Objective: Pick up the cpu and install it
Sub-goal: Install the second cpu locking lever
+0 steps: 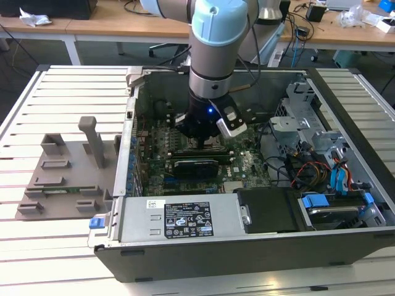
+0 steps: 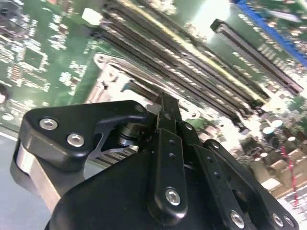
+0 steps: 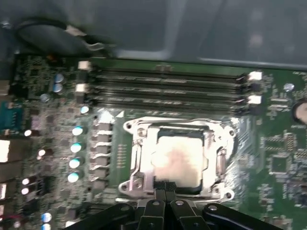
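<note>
The cpu (image 3: 178,159), a silver-grey square chip, lies flat inside the metal socket frame (image 3: 136,158) on the green motherboard (image 3: 283,143). In the first wrist view my gripper (image 3: 166,185) hangs low over the chip's edge, its black fingers pressed together with nothing visible between them. The second wrist view shows the same shut fingertips (image 2: 165,101) just above the socket's metal bracket (image 2: 108,64). In the exterior view the gripper (image 1: 207,140) reaches down into the open computer case (image 1: 185,222), over the middle of the board. Whether the fingertips touch the chip I cannot tell.
Several memory slots (image 3: 168,88) run beside the socket, and a row of capacitors (image 3: 76,143) stands on its other side. Drive cages and cables (image 1: 321,160) fill the case at the exterior view's right. A grey fixture (image 1: 68,172) sits on the slatted table at the left.
</note>
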Controlling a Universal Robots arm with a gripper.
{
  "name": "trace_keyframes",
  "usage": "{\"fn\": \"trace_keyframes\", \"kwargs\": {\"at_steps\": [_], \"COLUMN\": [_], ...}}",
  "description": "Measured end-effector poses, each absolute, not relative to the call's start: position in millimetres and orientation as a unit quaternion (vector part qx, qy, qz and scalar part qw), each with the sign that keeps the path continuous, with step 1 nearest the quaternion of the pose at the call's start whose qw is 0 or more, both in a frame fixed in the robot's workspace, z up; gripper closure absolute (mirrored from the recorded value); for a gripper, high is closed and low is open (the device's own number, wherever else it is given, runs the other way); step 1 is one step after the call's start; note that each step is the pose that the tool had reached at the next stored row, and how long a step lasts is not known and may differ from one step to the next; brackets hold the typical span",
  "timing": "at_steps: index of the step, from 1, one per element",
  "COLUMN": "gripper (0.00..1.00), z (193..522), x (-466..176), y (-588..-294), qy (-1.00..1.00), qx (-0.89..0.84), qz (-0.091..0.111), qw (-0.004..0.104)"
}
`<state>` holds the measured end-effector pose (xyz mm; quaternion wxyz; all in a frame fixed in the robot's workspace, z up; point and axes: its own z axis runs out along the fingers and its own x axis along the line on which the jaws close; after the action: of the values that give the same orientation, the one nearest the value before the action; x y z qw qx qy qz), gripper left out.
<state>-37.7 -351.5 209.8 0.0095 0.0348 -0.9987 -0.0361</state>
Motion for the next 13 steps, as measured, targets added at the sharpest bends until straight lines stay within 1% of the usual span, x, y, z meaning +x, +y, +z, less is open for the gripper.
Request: {"fn": "trace_keyframes", "kwargs": {"at_steps": [7,8,13], "gripper": [0.89,0.89,0.89], "z": [211.3,215.2,235.0], "x": [-27.1,-26.9,-26.9], "y": [-332.5,-331.8,-331.4], "qy": [-0.999,-0.999,-0.999], "qx": [0.035,0.035,0.035], "qz": [-0.018,-0.014,-0.012], "qw": [0.011,0.011,0.011]}}
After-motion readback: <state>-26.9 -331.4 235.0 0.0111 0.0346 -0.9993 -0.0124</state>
